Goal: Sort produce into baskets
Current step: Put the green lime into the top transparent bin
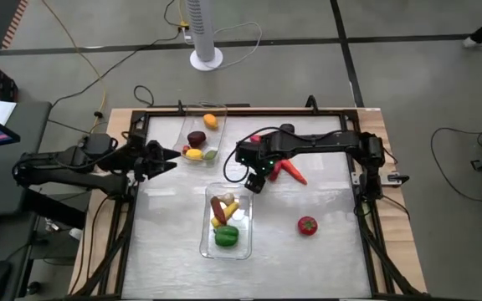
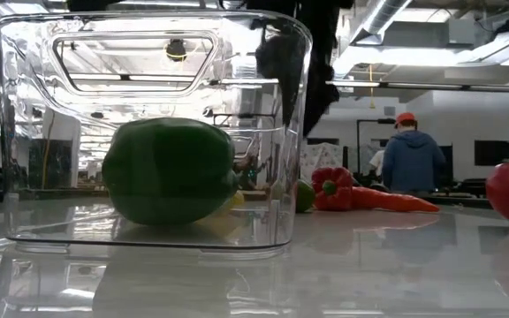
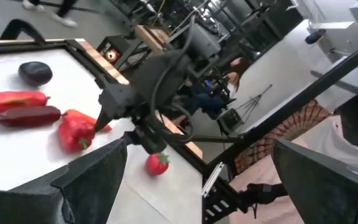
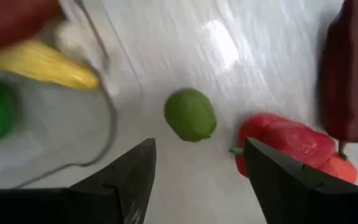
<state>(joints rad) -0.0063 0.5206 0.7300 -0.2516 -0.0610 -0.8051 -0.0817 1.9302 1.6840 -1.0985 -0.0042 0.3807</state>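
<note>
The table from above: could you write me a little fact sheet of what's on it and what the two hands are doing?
near basket: green pepper, yellow and red pieces
far basket: plum, orange piece, more fruit
loose on table: tomato, red pepper, carrot, lime
right hand: open, above the lime, beside the near basket
left hand: open, at the far basket's left edge

Two clear plastic baskets [image 1: 243, 248] [image 1: 183, 127] holding mixed toy produce, with red tomato [image 1: 307, 225], green lime [image 4: 191, 114] and red pepper [image 4: 284, 142] loose outside.
</note>
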